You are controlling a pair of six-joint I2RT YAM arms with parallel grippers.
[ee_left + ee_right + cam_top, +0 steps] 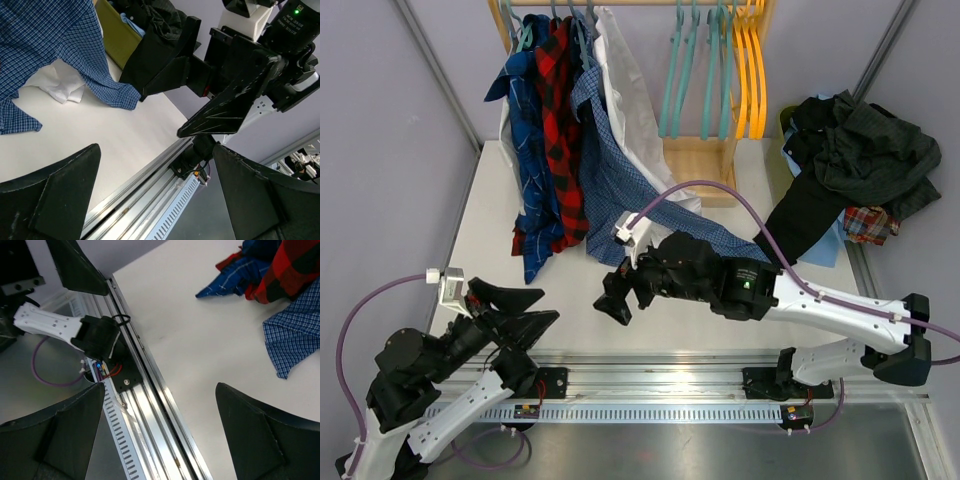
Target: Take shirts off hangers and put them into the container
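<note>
The right gripper (pixel 617 300) hangs well above the bare tabletop (pixel 485 230) with its jaws spread wide and nothing between them. It sits just in front of the trailing hem of the blue check shirt (pixel 610 170). The left gripper (pixel 533 308) is also spread wide and empty, near the front left edge and pointing toward the right arm.

Behind them, four shirts hang from the wooden rack (pixel 705 165) on teal hangers (pixel 525 35). From the left these are the blue plaid shirt (pixel 530 150), the red-black plaid shirt (pixel 558 130), the blue check shirt and the white shirt (pixel 625 100), and their lower ends drape onto the tabletop. Empty teal hangers (pixel 675 80) and orange-yellow hangers (pixel 750 70) hang beside them.

At the far right, the olive-green container (pixel 117 42) is heaped with the dark grey shirt (pixel 870 145). The black shirt (pixel 805 215) spills over its side, and the brown-red plaid shirt (pixel 870 222) shows underneath.
</note>
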